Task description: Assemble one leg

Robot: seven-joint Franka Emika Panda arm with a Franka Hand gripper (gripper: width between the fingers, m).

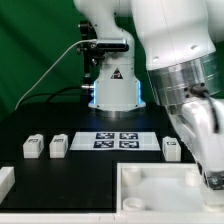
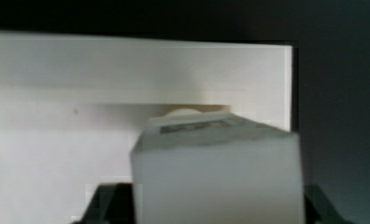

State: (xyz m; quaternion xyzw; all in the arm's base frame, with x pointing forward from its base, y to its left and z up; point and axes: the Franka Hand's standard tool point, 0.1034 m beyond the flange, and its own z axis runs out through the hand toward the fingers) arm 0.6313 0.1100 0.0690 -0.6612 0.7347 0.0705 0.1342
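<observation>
In the wrist view my gripper [image 2: 214,208] is shut on a white leg [image 2: 214,165], with a dark finger [image 2: 107,205] on each side of it. The leg's tag end [image 2: 200,127] points at the large white panel [image 2: 111,80] below, close to a small rounded spot on it. In the exterior view the hand [image 1: 208,140] hangs over the panel [image 1: 160,185] at the exterior view's right edge. Three more legs stand on the table: two at the exterior view's left [image 1: 33,146] [image 1: 58,145] and one to the right [image 1: 171,148].
The marker board [image 1: 118,139] lies in front of the robot base [image 1: 112,85]. Another white part [image 1: 5,181] sits at the exterior view's lower left edge. The big arm fills the exterior view's upper right.
</observation>
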